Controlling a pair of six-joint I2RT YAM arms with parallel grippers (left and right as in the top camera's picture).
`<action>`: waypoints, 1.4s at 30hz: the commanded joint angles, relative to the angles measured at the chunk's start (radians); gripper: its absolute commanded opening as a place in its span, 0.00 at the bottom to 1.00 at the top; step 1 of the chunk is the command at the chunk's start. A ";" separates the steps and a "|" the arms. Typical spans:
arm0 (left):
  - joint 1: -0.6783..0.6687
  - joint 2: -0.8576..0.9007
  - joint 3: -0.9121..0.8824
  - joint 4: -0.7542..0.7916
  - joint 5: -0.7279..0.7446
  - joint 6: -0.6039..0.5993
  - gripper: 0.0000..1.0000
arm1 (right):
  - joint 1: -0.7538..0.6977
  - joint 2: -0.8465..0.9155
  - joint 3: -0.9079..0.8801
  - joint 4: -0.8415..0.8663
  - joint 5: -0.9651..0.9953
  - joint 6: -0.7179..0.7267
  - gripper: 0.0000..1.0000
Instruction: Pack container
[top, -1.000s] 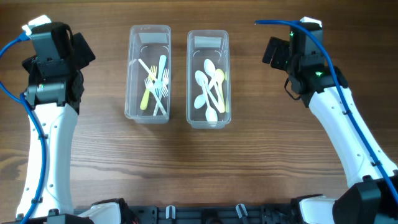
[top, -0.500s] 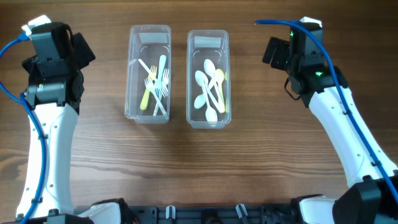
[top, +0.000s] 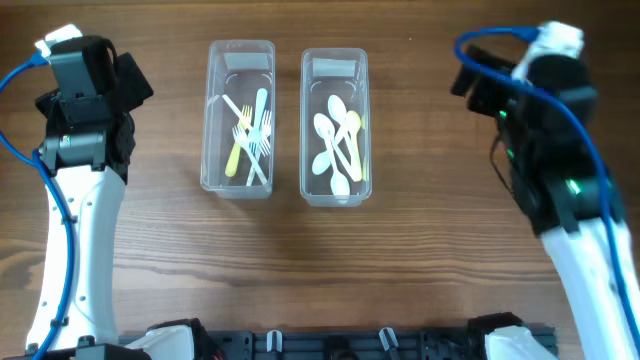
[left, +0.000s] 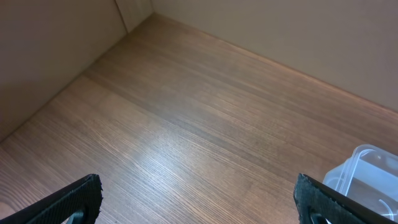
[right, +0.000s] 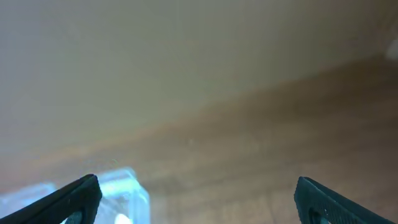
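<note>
Two clear plastic containers stand side by side at the table's far middle. The left container (top: 240, 70) holds several white and yellow forks (top: 250, 135). The right container (top: 335, 70) holds several white and yellow spoons (top: 337, 145). My left gripper (left: 199, 202) is open and empty over bare wood at the far left; a corner of a container (left: 367, 168) shows at the right of the left wrist view. My right gripper (right: 196, 202) is open and empty, raised at the far right; a blurred container corner (right: 121, 190) shows low in the right wrist view.
The left arm (top: 85, 150) runs along the table's left side and the right arm (top: 560, 190) along the right. Plain walls (left: 280, 31) border the table's far edges. Wooden tabletop (top: 320, 270) lies in front of the containers.
The right arm has swung outward to the right and lifted toward the camera. The left arm and both containers have not moved.
</note>
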 joint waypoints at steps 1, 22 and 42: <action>0.004 -0.008 0.002 0.000 -0.016 -0.016 1.00 | -0.001 -0.164 0.006 0.002 0.017 0.002 1.00; 0.004 -0.008 0.002 0.000 -0.016 -0.016 1.00 | -0.002 -1.099 -0.583 -0.002 0.043 0.204 1.00; 0.004 -0.008 0.002 0.000 -0.016 -0.016 1.00 | -0.074 -1.131 -1.157 0.421 -0.042 0.005 1.00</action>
